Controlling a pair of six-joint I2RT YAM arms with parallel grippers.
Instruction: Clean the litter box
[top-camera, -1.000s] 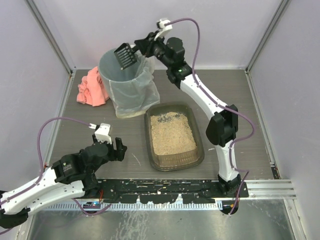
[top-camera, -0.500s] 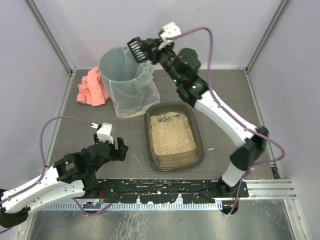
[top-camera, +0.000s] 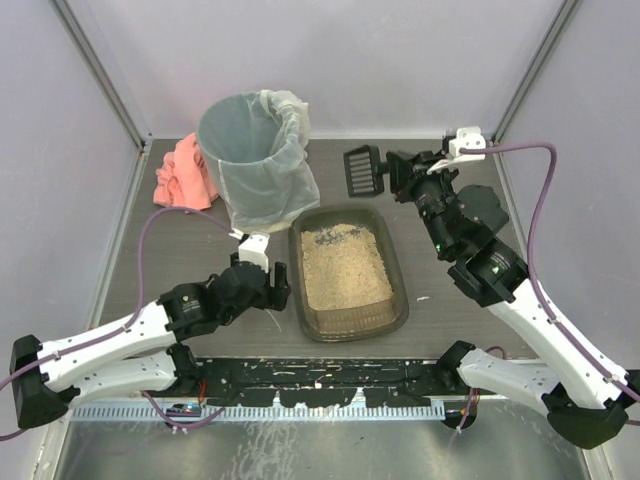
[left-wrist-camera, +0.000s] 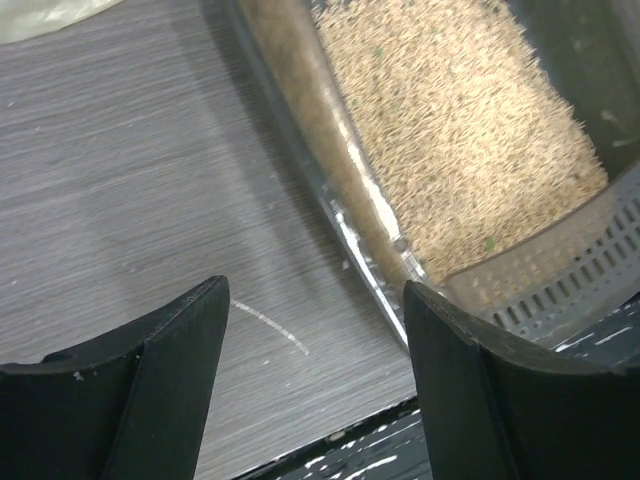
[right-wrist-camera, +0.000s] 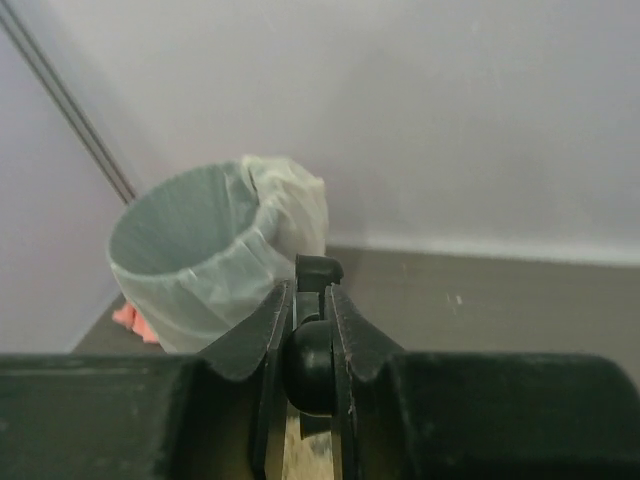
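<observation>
— Biggest down to smallest?
— Matte grey wood-grain table (top-camera: 450, 200). Then a round grey bin (top-camera: 240, 150) with a thin clear liner (top-camera: 290, 178), crinkled at the rim. Then the shallow dark brown-grey plastic litter box (top-camera: 350, 322), rounded corners, mid-table just in front of the bin, bedded with beige grainy litter (top-camera: 345, 265).
— Smaller?
— Crumpled pink cloth (top-camera: 182, 178) left of the bin. Wide-spread, empty left gripper (left-wrist-camera: 315, 300) just beside the box's left wall. Tightly clenched right gripper (top-camera: 400, 172), clamping a black slotted scoop (top-camera: 362, 171) right of the bin.
</observation>
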